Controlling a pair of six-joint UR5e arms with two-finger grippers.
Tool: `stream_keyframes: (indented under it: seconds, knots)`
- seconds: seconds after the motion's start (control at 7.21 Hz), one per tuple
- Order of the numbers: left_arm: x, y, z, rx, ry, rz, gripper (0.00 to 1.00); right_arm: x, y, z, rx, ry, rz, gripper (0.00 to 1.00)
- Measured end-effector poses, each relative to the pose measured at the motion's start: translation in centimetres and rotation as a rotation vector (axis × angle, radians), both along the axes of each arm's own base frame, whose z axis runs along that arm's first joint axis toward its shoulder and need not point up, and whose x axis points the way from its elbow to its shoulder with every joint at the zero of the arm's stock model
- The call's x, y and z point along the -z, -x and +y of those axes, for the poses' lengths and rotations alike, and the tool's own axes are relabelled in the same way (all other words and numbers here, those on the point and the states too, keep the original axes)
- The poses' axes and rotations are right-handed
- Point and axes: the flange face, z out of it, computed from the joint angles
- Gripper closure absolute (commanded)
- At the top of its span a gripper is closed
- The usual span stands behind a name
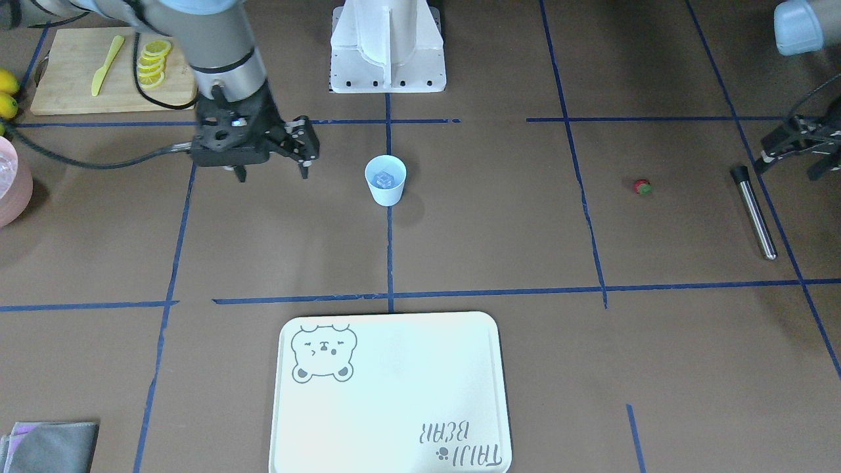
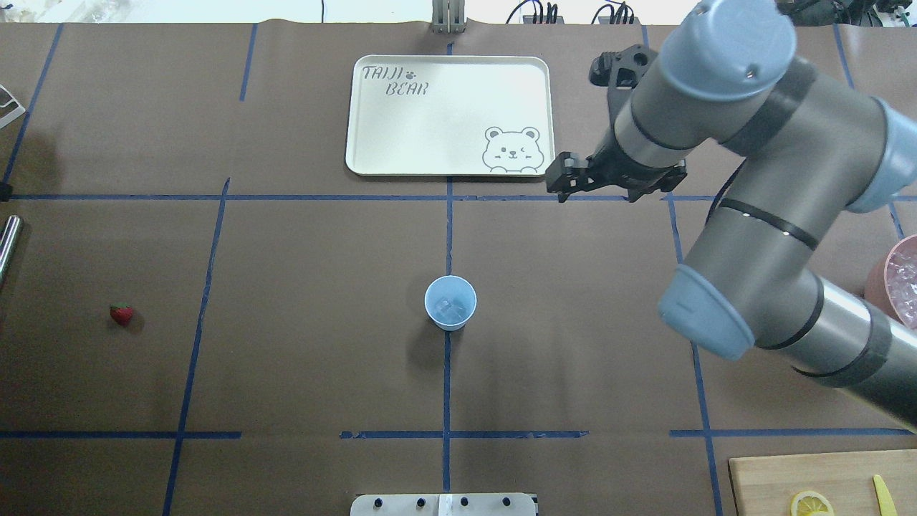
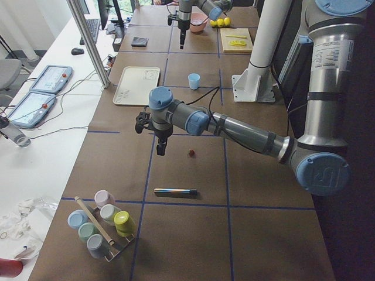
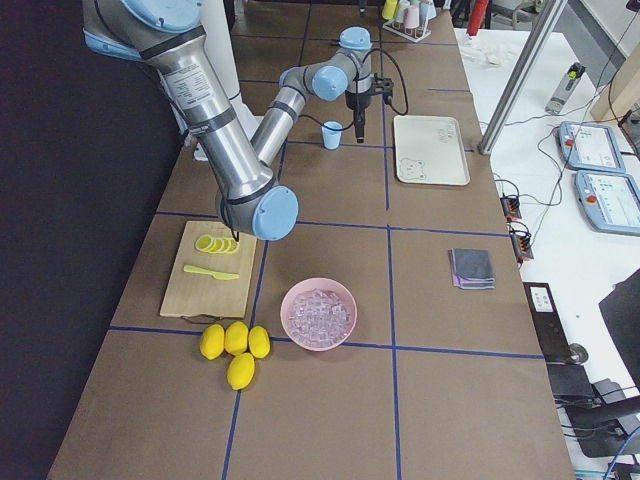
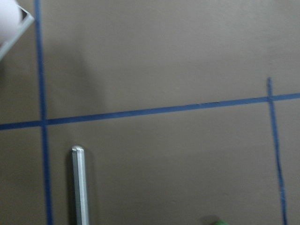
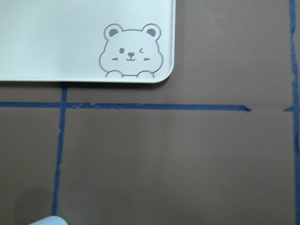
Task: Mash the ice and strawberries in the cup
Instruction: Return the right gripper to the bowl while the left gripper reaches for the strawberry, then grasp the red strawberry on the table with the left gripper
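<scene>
Light-blue cup [image 1: 386,187]: stands upright at the middle of the tabletop [image 1: 493,249], on a blue tape line [image 1: 389,249]. Both arms can likely reach it there.
Ice [image 1: 383,178]: one clear cube lies inside the cup, so that part of the filling has begun.
Strawberry [image 1: 642,187]: lies on the bare tabletop, well apart from the cup on the left arm's side, and is not yet in the cup.
Metal rod [image 1: 754,211]: lies flat near the strawberry. It is probably the masher, laid where the left arm can take it.
Left gripper [image 1: 788,169]: hangs above the tabletop near the rod's dark end and the strawberry. Its fingers look spread and empty in the front view, and it seems placed to pick up one of the two.
Right gripper [image 1: 272,174]: hangs near the cup, off to one side and not over its mouth. Its fingers are spread with nothing between them, which may leave the cup open for the berry.
Tray [image 1: 407,394]: lies across the tabletop from the robot's base, apart from the cup, and seems to play no part now.
</scene>
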Motion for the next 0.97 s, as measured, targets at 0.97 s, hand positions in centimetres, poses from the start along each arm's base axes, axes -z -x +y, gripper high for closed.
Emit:
stream_keyframes:
  seconds: [0.97]
  knots:
    - [-3.1, -14.3, 9.4, 0.113, -0.07, -0.024, 0.02, -20.4, -24.8, -3.2, 0.176, -0.077, 0.107, 0.01]
